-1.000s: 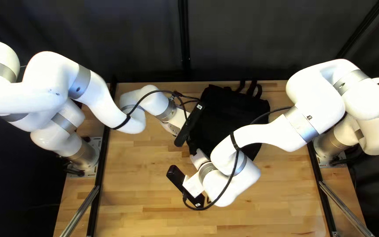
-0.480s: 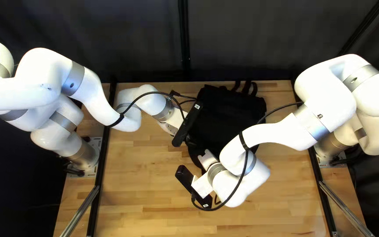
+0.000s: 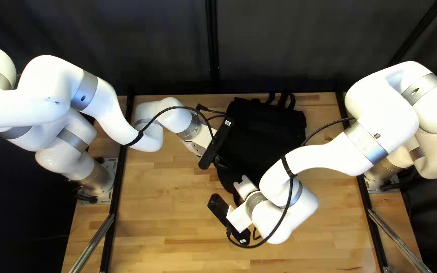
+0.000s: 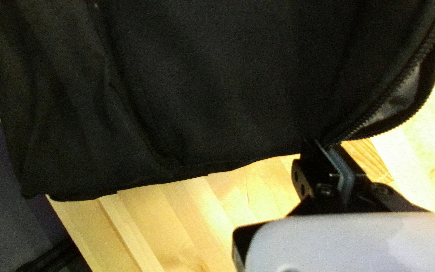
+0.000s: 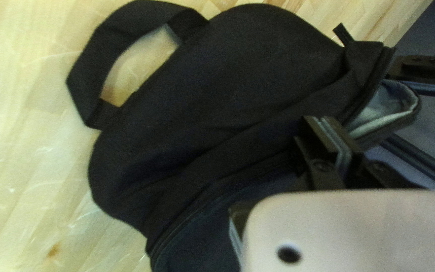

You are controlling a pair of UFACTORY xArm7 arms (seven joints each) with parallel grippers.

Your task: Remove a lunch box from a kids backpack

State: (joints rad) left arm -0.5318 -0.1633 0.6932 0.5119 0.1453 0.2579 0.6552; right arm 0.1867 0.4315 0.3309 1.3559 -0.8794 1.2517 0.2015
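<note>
Two risks sit nearest me at my right gripper (image 5: 318,120), its fingers narrow beside the backpack's (image 5: 227,100) partly open zipper (image 5: 378,83): a skewed tug could jam the teeth, and, as I can't tell whether they grip a pull, it could slip. The lunch box is out of sight, presumably inside the backpack on the tabletop (image 3: 168,217). Farther off, my left gripper (image 4: 322,144) pinches the backpack's edge; a weak hold might let everything drag.

Desk (image 3: 168,227) bright, curtain (image 3: 289,45) dim. Left wrist view: strong glare whitens desk beside bag (image 4: 227,75). Right wrist view: pale sheen on desk, bag's folds dark.
</note>
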